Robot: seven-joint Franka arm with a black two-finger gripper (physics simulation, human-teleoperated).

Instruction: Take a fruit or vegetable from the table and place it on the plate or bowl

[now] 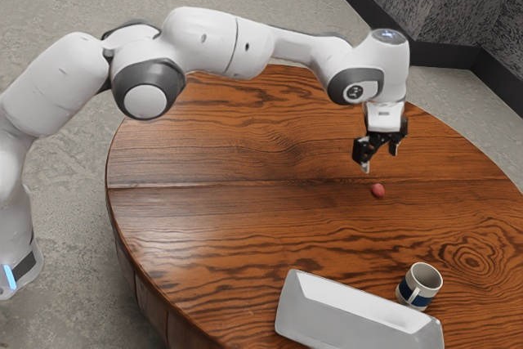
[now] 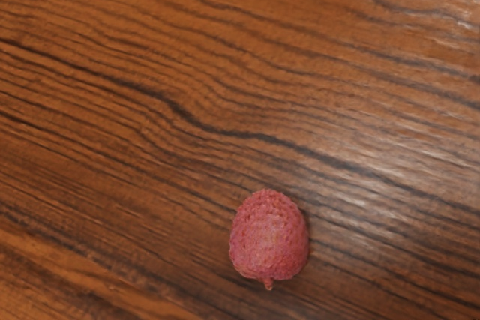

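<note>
- Round wooden table (image 1: 245,202) is reached over by the arm.
- White rectangular plate (image 1: 351,316) is set at its near edge.
- Gripper (image 1: 378,153) is held above the wood, fingers spread, nothing grasped.
- Blue-banded mug (image 1: 419,285) is stood beside the plate.
- Small red fruit (image 1: 377,190) is laid on the table under the gripper, well apart from the plate.

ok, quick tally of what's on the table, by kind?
Fruit: 1, a small red fruit
Plates: 1, a white plate, rectangular
Cups: 1, a blue and white mug
Total: 3
</note>
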